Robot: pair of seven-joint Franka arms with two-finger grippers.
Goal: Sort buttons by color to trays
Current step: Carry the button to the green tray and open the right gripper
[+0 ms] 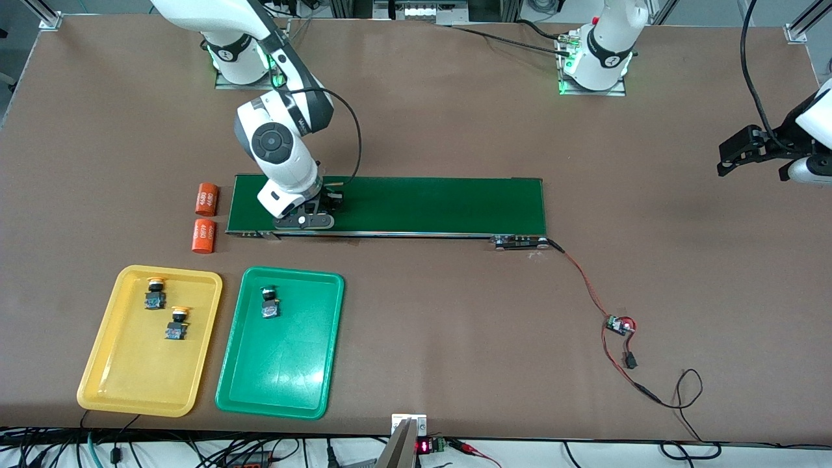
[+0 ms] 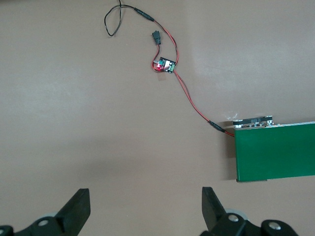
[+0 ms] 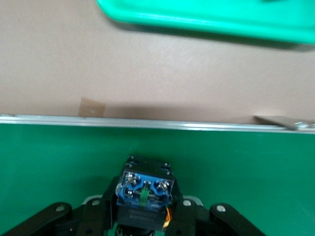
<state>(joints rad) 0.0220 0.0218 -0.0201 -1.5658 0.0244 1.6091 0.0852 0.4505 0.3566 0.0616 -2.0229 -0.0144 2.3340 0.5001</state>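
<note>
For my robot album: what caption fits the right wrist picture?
Right tool shut on a button over the conveyor belt.

A wide brown matte table fills the scene, aluminium frame posts at its corners, black cables along its near edge.

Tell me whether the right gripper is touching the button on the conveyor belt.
Touching. The right wrist view shows the right gripper shut on the button, fingers against both its sides, over the conveyor belt.
</note>
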